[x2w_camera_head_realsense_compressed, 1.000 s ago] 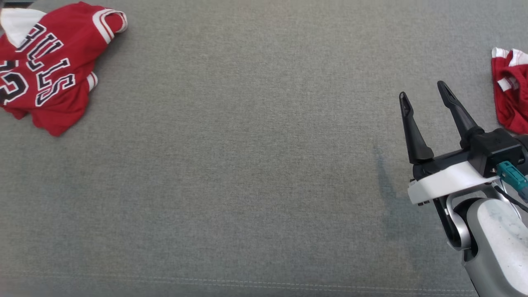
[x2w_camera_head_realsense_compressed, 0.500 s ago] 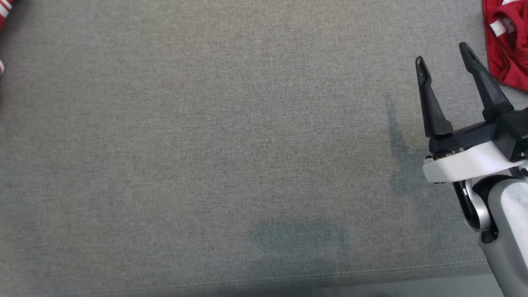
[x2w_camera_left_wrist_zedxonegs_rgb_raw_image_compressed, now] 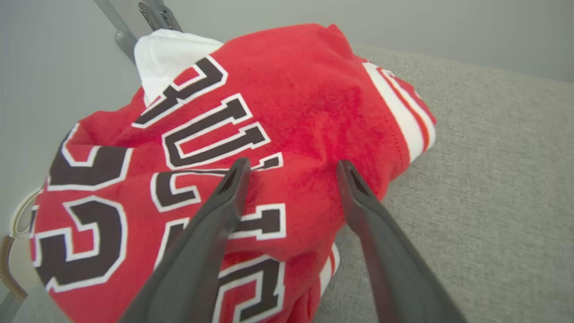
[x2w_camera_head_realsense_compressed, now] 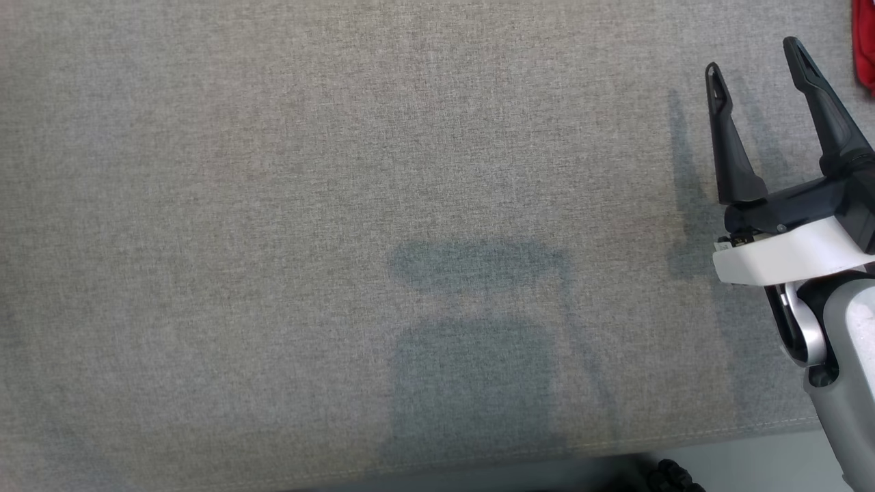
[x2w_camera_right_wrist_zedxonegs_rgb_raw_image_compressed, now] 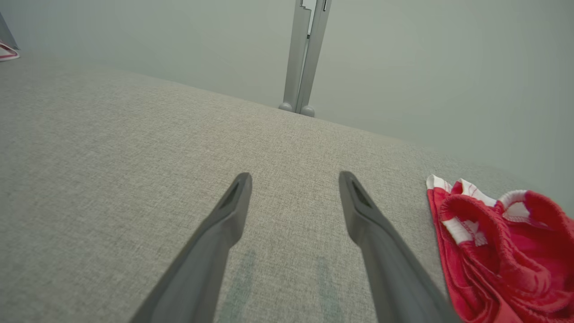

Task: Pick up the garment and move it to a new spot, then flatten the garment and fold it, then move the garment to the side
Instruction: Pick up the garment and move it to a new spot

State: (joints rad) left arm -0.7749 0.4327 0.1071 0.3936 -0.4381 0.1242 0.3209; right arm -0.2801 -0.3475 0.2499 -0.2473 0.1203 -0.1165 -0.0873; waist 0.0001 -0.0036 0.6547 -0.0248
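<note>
In the left wrist view a crumpled red jersey garment [x2w_camera_left_wrist_zedxonegs_rgb_raw_image_compressed: 291, 103] with black, white-edged letters and white-striped trim lies on the grey fabric surface [x2w_camera_left_wrist_zedxonegs_rgb_raw_image_compressed: 493, 179]. My left gripper [x2w_camera_left_wrist_zedxonegs_rgb_raw_image_compressed: 292, 163] is open, and both fingertips stand over the jersey's lettered middle. I cannot tell whether they touch it. My right gripper [x2w_camera_head_realsense_compressed: 752, 56] is open and empty over bare fabric at the right of the head view. It is also open in the right wrist view [x2w_camera_right_wrist_zedxonegs_rgb_raw_image_compressed: 294, 176].
A second bunched red garment [x2w_camera_right_wrist_zedxonegs_rgb_raw_image_compressed: 493, 251] with white trim lies just right of my right gripper, and a sliver of it [x2w_camera_head_realsense_compressed: 865, 41] shows in the head view's top right corner. A grey metal post [x2w_camera_right_wrist_zedxonegs_rgb_raw_image_compressed: 305, 58] stands beyond the far edge. The near edge [x2w_camera_head_realsense_compressed: 478, 471] runs along the bottom.
The head camera has swung, so the jersey has left the view at the left and the second red garment has slid to the top right corner. My right gripper stays open.
</note>
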